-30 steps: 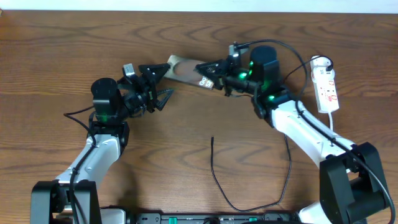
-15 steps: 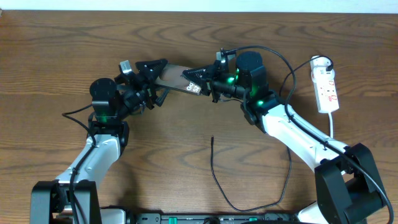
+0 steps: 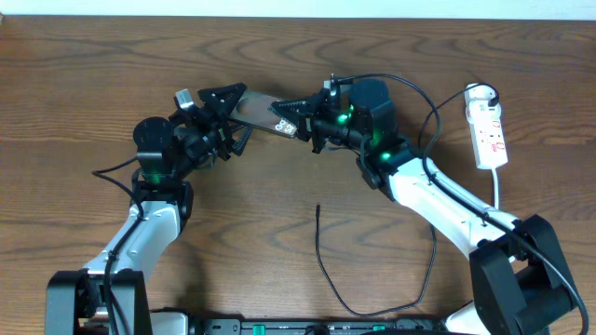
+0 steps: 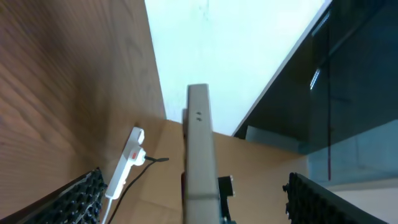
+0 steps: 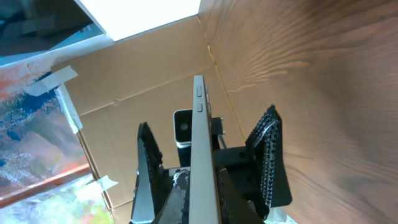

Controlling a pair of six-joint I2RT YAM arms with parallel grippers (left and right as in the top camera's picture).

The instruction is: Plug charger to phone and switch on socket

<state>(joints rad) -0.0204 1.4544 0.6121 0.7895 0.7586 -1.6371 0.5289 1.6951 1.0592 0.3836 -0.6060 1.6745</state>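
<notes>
The phone [image 3: 258, 106] is a flat glossy slab with white lettering at its right end, held above the table. My right gripper [image 3: 291, 119] is shut on that lettered end. In the right wrist view its pale edge [image 5: 200, 143] runs up out of the right gripper [image 5: 202, 208]. My left gripper [image 3: 238, 113] is open, with the phone's other end between its fingers. In the left wrist view the phone [image 4: 199, 155] stands edge-on midway in the left gripper [image 4: 196, 180], apart from both pads. The charger [image 3: 321, 256] is plugged into the socket. The socket [image 3: 489, 126] lies far right.
The charger's cable loops along the table's front edge and up under the right arm [image 3: 447, 205]. The socket [image 4: 127, 163] with its white cord also shows in the left wrist view. Cardboard and a white wall stand beyond the table's far edge.
The right gripper has carried the phone leftward. The left gripper has come up to meet it, and the phone's free end now sits between the open left fingers.
</notes>
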